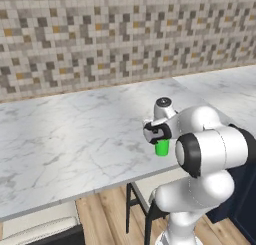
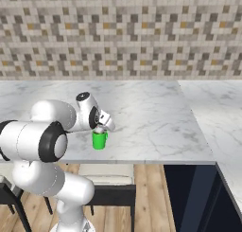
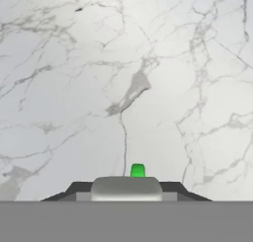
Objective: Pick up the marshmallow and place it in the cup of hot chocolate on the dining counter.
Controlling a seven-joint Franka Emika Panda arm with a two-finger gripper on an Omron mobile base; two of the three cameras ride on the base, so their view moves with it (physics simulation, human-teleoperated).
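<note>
Along the dining counter (image 1: 65, 139), a white slab veined in grey ran below a wall of small beige, grey and orange mosaic tiles (image 2: 123, 32). Wood-plank flooring (image 1: 107, 216) showed beneath the slab's near edge, with dark-framed, pale-seated stools (image 2: 108, 181) tucked under it. In the right base view a navy base panel (image 2: 189, 198) stood under the counter's right end, where a second marble run turned toward the camera.

The cup of hot chocolate (image 2: 99, 140), bright green, stood on the marble near the front edge, and my claw (image 2: 99, 129) hung directly over its mouth. The left base view showed my hand from the other side, covering the cup's top so that only the lower green wall was exposed. The hand view looked across bare veined marble, with a sliver of green handle just above a pale block between my tips. I could not tell whether my claw was clenched or released, nor whether that pale block was the marshmallow.
</note>
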